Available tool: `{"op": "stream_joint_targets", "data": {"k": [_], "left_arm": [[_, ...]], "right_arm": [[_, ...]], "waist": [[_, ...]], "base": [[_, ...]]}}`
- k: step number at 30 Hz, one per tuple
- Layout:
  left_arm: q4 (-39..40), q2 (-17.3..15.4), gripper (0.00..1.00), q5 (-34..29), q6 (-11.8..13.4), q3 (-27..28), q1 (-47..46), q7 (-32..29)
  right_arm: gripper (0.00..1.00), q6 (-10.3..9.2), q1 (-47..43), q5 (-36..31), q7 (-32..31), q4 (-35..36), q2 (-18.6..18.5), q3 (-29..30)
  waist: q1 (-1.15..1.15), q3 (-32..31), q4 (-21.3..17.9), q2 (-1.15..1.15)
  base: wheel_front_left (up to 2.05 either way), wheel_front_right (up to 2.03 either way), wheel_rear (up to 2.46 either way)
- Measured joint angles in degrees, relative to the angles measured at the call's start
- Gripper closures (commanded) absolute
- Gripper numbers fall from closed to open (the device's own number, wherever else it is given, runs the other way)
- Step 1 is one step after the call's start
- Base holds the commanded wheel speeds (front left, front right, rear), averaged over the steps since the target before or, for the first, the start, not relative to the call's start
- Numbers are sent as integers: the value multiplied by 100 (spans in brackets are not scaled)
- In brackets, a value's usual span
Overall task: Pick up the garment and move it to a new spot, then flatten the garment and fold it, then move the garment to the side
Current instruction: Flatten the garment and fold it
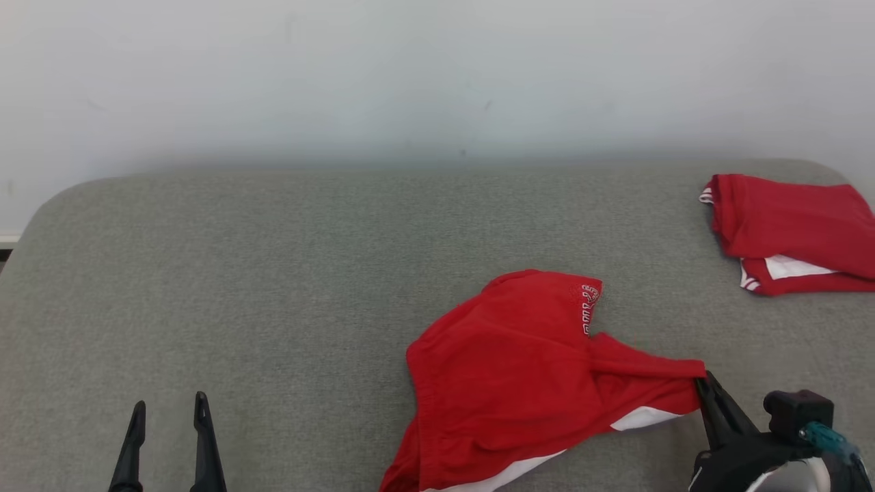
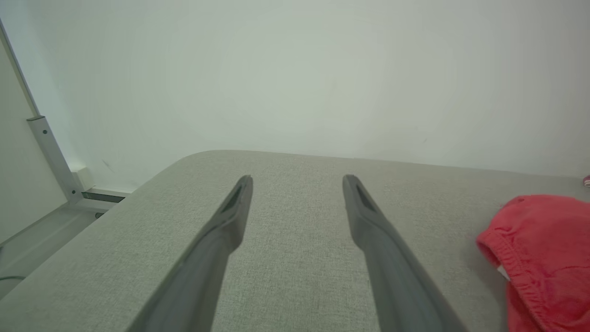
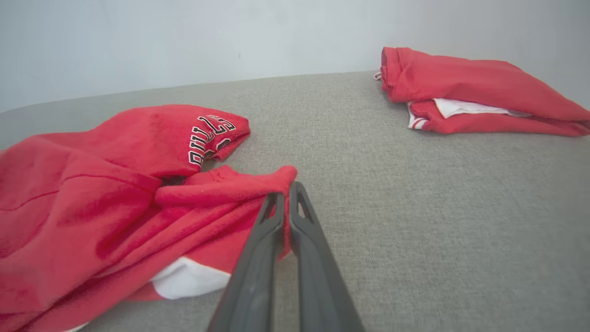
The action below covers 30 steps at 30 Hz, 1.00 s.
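Observation:
A crumpled red garment (image 1: 509, 369) with white trim and white lettering lies on the grey padded table (image 1: 273, 273), right of centre near the front. My right gripper (image 1: 704, 380) is shut on the garment's right corner; in the right wrist view the fingers (image 3: 299, 216) pinch a red fold of the garment (image 3: 115, 193) between them. My left gripper (image 1: 169, 410) stands open at the lower left, well clear of the cloth. The left wrist view has that gripper (image 2: 297, 182) over bare table, with the garment's elastic edge (image 2: 544, 258) at the far right.
A second red garment (image 1: 793, 232), folded, lies at the table's back right corner (image 3: 479, 92). A pale wall rises behind the table. A metal frame post (image 2: 50, 157) stands off the table's left edge. Bare grey surface spans the left and middle.

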<state>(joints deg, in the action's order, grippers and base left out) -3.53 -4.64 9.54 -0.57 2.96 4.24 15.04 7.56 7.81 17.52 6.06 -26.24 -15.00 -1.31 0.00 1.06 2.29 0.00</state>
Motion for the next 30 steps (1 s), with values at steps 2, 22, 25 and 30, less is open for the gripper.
{"op": "stream_joint_targets", "data": {"k": [2, 22, 25, 30], "left_arm": [[32, 9, 0, -5, -1, 23, 0, 1], [-276, 114, 0, -92, -248, -394, -311, 1], [-313, 131, 0, -93, -252, -459, -340, 0], [-346, 140, 0, -92, -246, -424, -337, 1]], "right_arm": [[100, 0, -296, 12, -258, 523, 47, 118], [100, 0, 1457, -235, -895, -10, 361, -433], [16, 0, 1783, -267, -683, -654, 375, -546], [0, 0, 2065, -156, -96, -1174, 355, -728]], "waist": [[0, 2, -84, 0], [0, 119, 428, 0], [0, 137, 528, 0], [0, 122, 472, 0]], "base": [[0, 0, 0], [0, 0, 0], [0, 0, 0], [0, 0, 0]]}}
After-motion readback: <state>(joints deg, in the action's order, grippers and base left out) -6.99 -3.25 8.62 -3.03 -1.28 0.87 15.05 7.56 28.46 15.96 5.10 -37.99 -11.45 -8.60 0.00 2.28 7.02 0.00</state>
